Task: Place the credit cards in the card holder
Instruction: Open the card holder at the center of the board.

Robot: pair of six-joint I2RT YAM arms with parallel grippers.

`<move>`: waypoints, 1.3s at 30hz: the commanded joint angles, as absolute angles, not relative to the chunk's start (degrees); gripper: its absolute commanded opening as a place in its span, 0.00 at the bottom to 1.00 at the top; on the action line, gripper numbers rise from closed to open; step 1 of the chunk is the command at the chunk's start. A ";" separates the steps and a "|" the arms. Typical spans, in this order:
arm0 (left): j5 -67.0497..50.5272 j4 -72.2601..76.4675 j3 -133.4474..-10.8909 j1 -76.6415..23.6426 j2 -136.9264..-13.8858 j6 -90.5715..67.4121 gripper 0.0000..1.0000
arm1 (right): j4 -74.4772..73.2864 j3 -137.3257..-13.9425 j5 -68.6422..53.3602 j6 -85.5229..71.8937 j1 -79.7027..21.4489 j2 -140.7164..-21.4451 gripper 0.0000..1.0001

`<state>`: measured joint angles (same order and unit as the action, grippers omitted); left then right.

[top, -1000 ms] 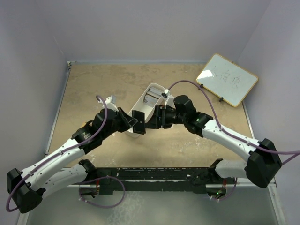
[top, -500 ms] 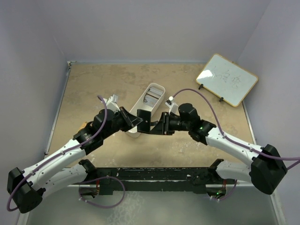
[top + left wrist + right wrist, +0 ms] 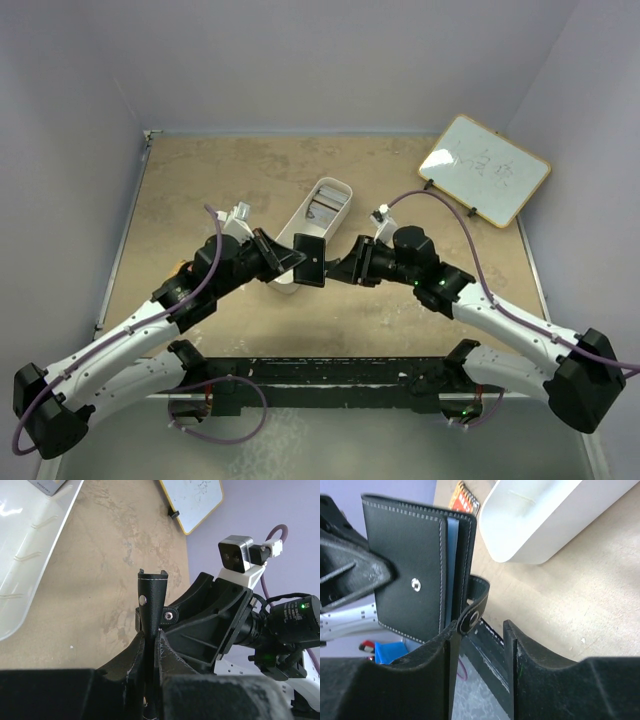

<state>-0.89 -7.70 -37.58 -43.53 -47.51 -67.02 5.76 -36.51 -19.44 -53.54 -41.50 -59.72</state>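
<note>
My left gripper (image 3: 292, 262) is shut on the card holder (image 3: 310, 260), a black folding wallet held above the table. In the left wrist view the card holder (image 3: 152, 597) stands edge-on between my fingers (image 3: 172, 652). In the right wrist view the card holder (image 3: 415, 570) is folded, a blue-grey strip shows inside it, and its snap tab (image 3: 474, 611) hangs loose. My right gripper (image 3: 480, 630) is open, its left finger touching the tab; it also shows in the top view (image 3: 345, 268). The credit cards (image 3: 325, 206) lie in the far end of the white tray (image 3: 300, 232).
A small whiteboard (image 3: 484, 168) stands at the back right and also shows in the left wrist view (image 3: 192, 500). The white tray lies just behind both grippers (image 3: 535, 515). A small orange-red item (image 3: 463, 499) lies on the table to the left.
My right gripper has closed partway, still at the card holder. My left gripper has kept hold of the holder and shifted slightly right.
</note>
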 commanded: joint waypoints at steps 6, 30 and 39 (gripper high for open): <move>-4.46 -4.32 -37.97 -43.60 -46.39 -68.52 0.00 | 9.22 -33.95 -10.42 -58.47 -41.46 -55.29 0.35; -4.12 -3.60 -34.42 -43.67 -44.74 -70.64 0.05 | 17.23 -31.42 -16.69 -56.74 -41.43 -57.25 0.00; 1.95 -19.41 -30.30 -43.62 -44.62 -65.70 0.34 | 9.25 -28.04 -21.50 -48.76 -41.63 -64.54 0.00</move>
